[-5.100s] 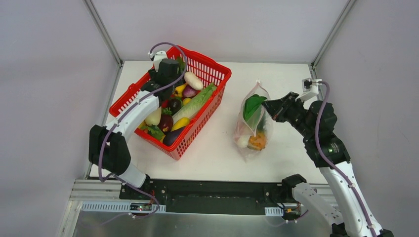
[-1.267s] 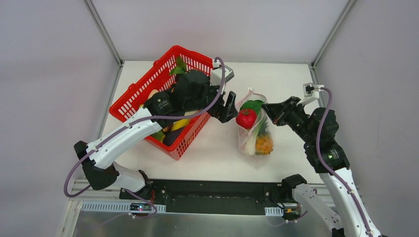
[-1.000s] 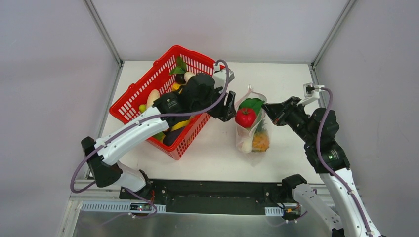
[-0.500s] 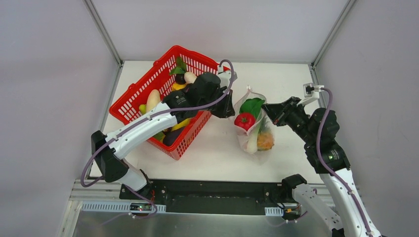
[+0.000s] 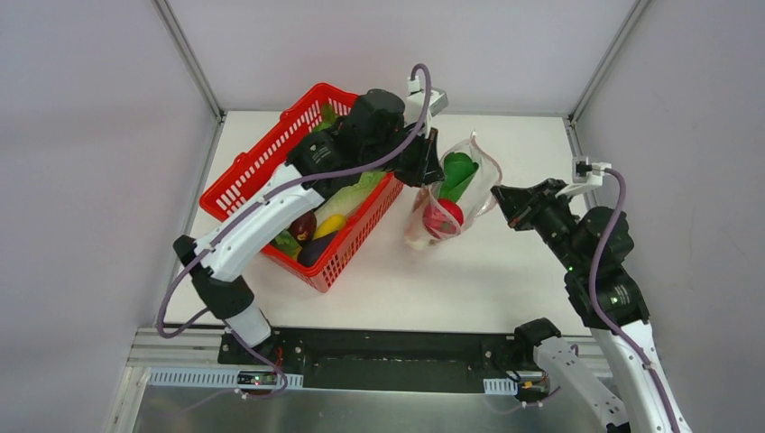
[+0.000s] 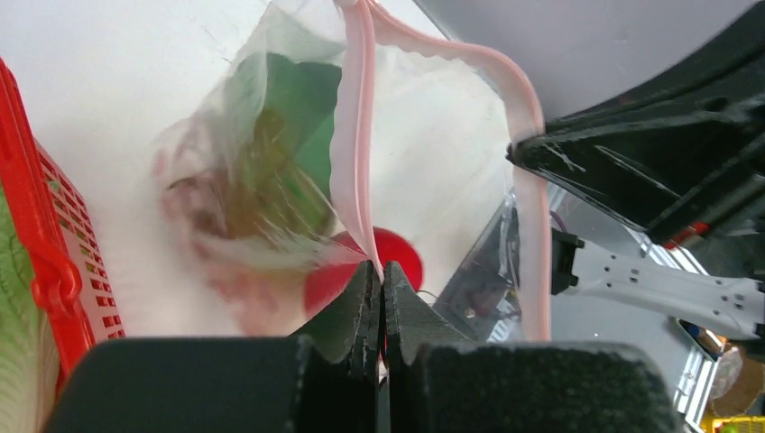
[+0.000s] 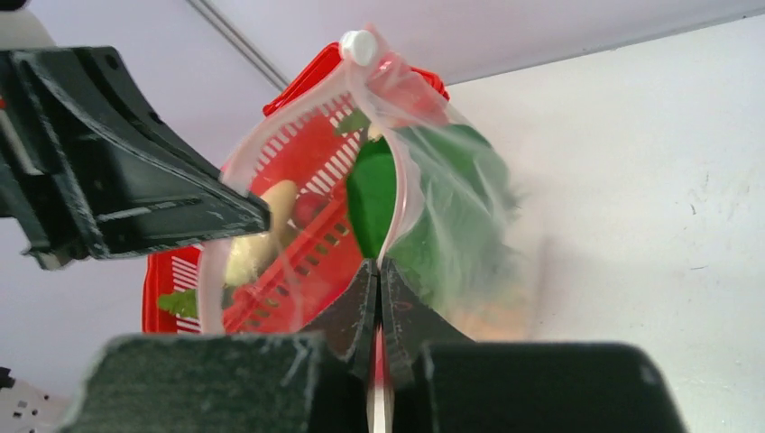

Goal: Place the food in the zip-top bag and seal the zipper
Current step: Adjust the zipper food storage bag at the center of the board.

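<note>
The clear zip-top bag [image 5: 476,183] hangs between both grippers beside the red basket. My left gripper [image 5: 429,174] is shut on the left lip, its jaws pinching the pink zipper [image 6: 355,135]. On the opposite lip my right gripper [image 5: 499,192] is shut too, holding the pink strip [image 7: 394,194]. Inside the bag lie a red fruit [image 5: 441,216] and a green leafy vegetable [image 5: 458,170]. The mouth gapes between the two held lips, and the white slider [image 7: 358,43] sits at its far end. More food stays in the basket: an eggplant [image 5: 316,250] and a yellow piece [image 5: 329,224].
The red mesh basket [image 5: 261,159] stands at the back left, directly against the left arm and close to the bag. Metal frame posts rise at both rear corners of the white table [image 5: 505,271]. Grey walls enclose the sides.
My left gripper closed on the bag's left lip and rose toward the back. The bag shifted left; the red fruit sank deeper. The right gripper kept its hold.
</note>
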Robot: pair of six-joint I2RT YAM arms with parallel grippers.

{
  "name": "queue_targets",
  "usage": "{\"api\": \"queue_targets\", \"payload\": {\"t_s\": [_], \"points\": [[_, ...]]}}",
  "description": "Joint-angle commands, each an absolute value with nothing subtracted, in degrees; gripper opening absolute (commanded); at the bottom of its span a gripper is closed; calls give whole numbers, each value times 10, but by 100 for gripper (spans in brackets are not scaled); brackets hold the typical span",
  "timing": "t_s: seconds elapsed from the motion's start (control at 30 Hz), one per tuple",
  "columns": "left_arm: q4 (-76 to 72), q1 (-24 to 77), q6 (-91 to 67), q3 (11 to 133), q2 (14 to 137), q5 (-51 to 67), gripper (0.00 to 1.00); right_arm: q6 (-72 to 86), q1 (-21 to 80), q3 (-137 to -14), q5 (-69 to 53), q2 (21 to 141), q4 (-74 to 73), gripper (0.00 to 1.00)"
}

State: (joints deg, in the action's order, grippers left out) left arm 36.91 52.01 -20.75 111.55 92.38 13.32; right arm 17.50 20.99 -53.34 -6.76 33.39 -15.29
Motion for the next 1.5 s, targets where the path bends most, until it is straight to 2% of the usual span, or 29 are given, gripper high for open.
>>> {"api": "queue_targets", "payload": {"t_s": [0.0, 0.1, 0.3, 0.33, 0.47, 0.57, 0.67, 0.83, 0.93, 1.03, 1.1, 1.2, 1.3, 1.47], "points": [[454, 513, -179, 1186, 1001, 145, 0, 173, 212, -587, -50, 418, -195, 0], [446, 513, -188, 1215, 1013, 171, 0, 179, 211, -629, -43, 487, -253, 0], [520, 513, -165, 1329, 1033, 189, 0, 162, 211, -676, -134, 466, -189, 0], [516, 513, -166, 1323, 1025, 191, 0, 158, 211, -680, -127, 459, -184, 0], [387, 511, -186, 1170, 972, 172, 0, 160, 211, -633, -76, 433, -167, 0], [384, 492, -222, 1112, 1002, 153, 0, 185, 212, -560, -45, 449, -166, 0], [435, 491, -232, 1150, 1034, 185, 0, 227, 211, -580, -90, 498, -206, 0], [470, 514, -193, 1264, 1005, 173, 0, 241, 212, -639, -142, 477, -146, 0], [452, 514, -184, 1229, 962, 144, 0, 225, 211, -647, -138, 456, -140, 0], [401, 507, -186, 1114, 928, 99, 0, 214, 211, -583, -104, 434, -130, 0], [376, 489, -222, 1079, 940, 125, 0, 223, 211, -557, -55, 449, -159, 0], [375, 490, -229, 1118, 959, 176, 0, 222, 211, -600, -65, 478, -194, 0], [390, 504, -204, 1172, 956, 181, 0, 211, 211, -632, -97, 451, -154, 0], [380, 501, -203, 1103, 952, 130, 0, 185, 211, -590, -83, 399, -119, 0]]}}
